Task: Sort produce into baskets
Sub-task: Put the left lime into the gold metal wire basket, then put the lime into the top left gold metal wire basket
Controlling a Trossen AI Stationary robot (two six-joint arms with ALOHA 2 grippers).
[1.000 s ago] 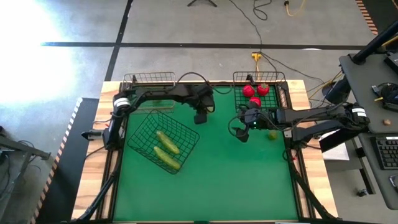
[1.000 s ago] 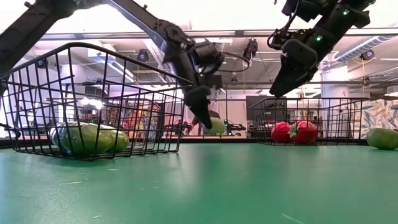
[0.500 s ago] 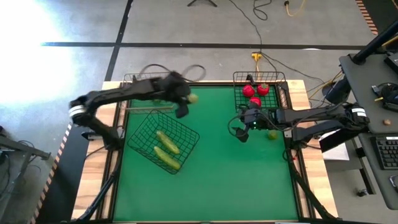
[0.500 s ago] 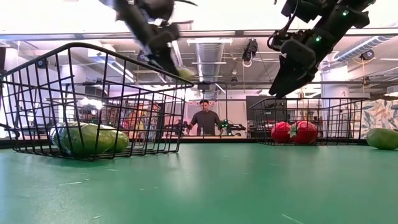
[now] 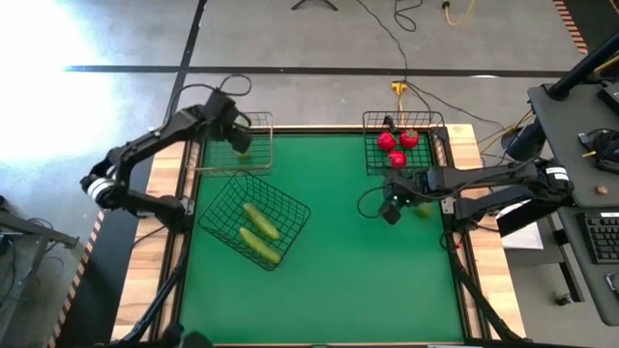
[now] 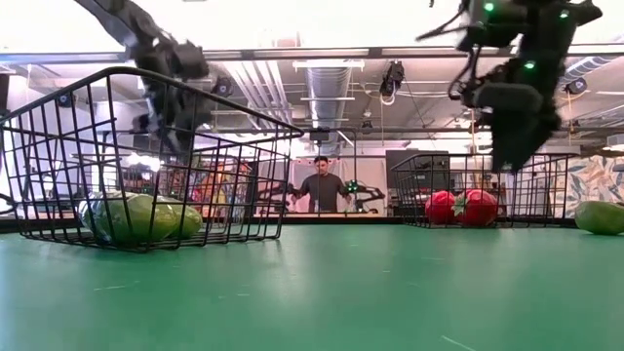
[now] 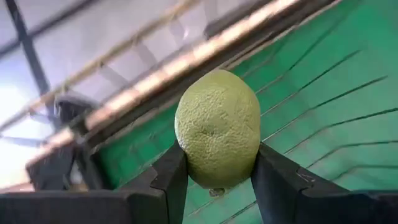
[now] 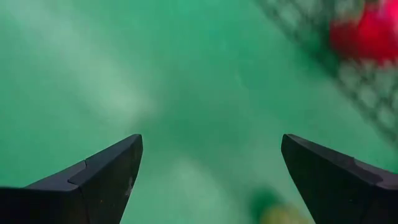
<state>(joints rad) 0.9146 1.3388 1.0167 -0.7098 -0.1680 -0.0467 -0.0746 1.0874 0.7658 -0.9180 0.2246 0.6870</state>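
Note:
My left gripper [image 5: 240,140] is shut on a yellow-green lime [image 7: 217,127] above the wire basket [image 5: 266,145] at the table's far left corner. My right gripper [image 5: 392,211] is open and empty above the green mat, just left of a second lime [image 5: 424,208] that lies on the mat; that lime also shows in the low view [image 6: 600,216]. Three red tomatoes [image 5: 397,145] lie in the black basket [image 5: 372,121] at the far right. Two cucumbers [image 5: 259,232] lie in the tilted black basket [image 5: 222,198] at the left. My left gripper pinches the lime between its two fingers [image 7: 171,180], which sit on the lime's two opposite sides [image 7: 249,162]. The lime is lifted clear, above the basket's wire floor.
The middle and near part of the green mat [image 5: 338,280] is free room. The tilted basket stands close to the near side of the far-left basket. A person [image 6: 322,185] stands in the room beyond the table.
My left gripper has carried the lime up from the middle of the mat's far part toward the table's left edge, to above the far-left basket. My right gripper has gone a little toward the near and right edges, closer to the lime on the mat.

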